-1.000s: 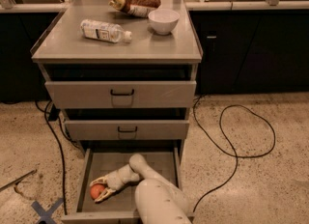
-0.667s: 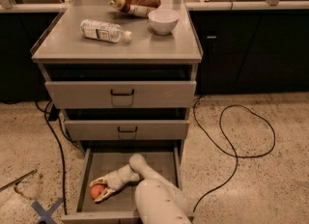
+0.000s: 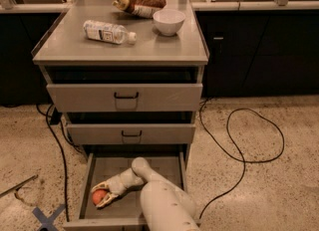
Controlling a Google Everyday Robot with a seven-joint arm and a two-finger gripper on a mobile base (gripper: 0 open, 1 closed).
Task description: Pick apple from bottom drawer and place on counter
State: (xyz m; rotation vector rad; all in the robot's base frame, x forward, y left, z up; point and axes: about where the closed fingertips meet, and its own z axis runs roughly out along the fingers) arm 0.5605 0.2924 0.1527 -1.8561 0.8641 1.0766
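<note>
In the bottom drawer [image 3: 149, 168], we saw the gripper [image 3: 99, 198] clasping the apple [image 3: 97, 196]; a shallow hold risked dropping it short of the counter [image 3: 149, 46].

The gripper [image 3: 97, 198] lies at the apple [image 3: 98, 196], front left in the bottom drawer [image 3: 154, 168].

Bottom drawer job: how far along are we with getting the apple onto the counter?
Done: the lowest grey metal drawer is pulled open. In hand: the white two-finger gripper is down inside it at the small red-orange apple, which is not yet out of the drawer. Left: lift the apple clear and set it on the flat grey cabinet top.
</note>
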